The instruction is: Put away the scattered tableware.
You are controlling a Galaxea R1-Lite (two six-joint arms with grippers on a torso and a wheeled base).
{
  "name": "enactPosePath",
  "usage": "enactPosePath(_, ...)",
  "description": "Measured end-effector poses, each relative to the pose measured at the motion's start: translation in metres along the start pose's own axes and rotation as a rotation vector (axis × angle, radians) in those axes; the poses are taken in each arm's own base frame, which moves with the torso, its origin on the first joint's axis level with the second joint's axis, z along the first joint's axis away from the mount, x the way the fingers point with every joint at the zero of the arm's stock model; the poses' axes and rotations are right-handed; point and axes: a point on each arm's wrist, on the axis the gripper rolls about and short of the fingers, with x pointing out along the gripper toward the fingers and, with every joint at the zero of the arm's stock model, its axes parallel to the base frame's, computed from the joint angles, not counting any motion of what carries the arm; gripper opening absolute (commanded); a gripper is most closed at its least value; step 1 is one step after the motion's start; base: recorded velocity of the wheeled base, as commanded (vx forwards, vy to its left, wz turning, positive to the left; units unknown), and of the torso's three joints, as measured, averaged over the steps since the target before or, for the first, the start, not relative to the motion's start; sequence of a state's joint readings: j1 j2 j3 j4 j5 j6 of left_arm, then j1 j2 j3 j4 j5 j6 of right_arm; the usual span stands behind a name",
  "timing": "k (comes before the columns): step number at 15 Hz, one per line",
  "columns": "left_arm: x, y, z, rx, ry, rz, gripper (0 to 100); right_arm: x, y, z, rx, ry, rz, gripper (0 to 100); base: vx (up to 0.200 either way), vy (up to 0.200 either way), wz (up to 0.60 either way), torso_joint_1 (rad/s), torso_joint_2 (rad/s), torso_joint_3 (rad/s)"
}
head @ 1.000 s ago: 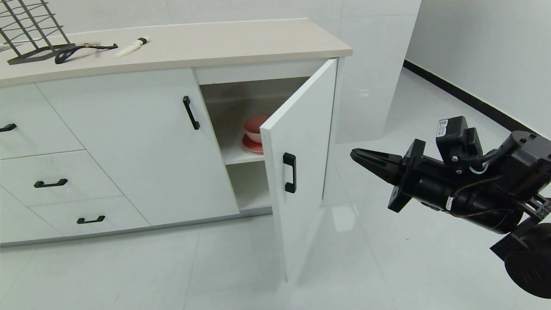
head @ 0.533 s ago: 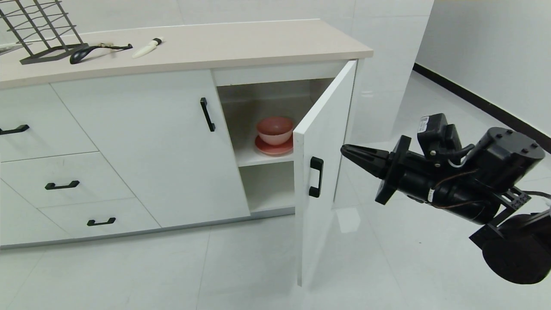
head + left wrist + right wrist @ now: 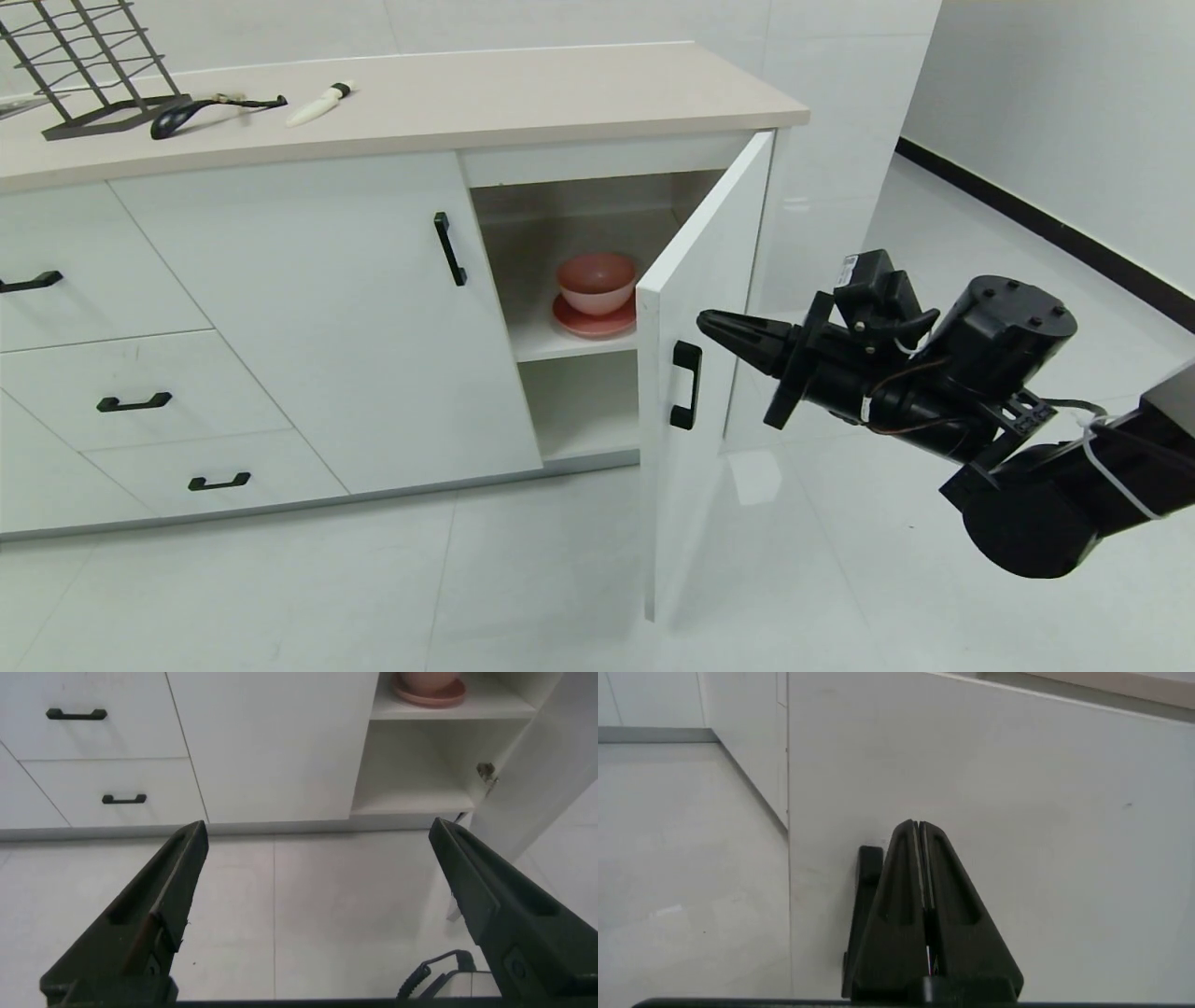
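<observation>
Right end effector (image 3: 711,324) has slid closer to the open cabinet door (image 3: 714,224), pinched together on nothing, tip by the handle (image 3: 684,385). It may be touching, hard to say. Probably shutting it next. The pink bowl (image 3: 596,278) is on the upper shelf (image 3: 534,341), the spoon (image 3: 177,117) on the table (image 3: 560,84). Left end effector (image 3: 318,831) gapes wide.

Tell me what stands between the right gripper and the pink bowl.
In the head view, the open cupboard door, with its black handle, stands between the shut right gripper and the pink bowl.

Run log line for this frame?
right hand: shut, near door handle | left hand: open | cabinet door: half open | bowl: on shelf
</observation>
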State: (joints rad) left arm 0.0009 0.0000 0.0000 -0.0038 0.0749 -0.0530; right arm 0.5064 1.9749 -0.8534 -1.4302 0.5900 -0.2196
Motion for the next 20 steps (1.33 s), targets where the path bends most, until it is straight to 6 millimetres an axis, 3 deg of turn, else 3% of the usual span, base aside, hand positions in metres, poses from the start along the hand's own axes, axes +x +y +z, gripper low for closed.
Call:
enactPosePath(14,0.000,0.000,0.000,0.000,0.000,0.000,100,0.014,-0.002,-0.012,-0.001,-0.009,0.010,0,0.000,0.000,0.00,0.000,0.00,0.000)
enactPosePath(20,0.000,0.000,0.000,0.000,0.000,0.000,100,0.033,-0.001,-0.019,-0.011,-0.042,0.027,0,0.000,0.000,0.00,0.000,0.00,0.000)
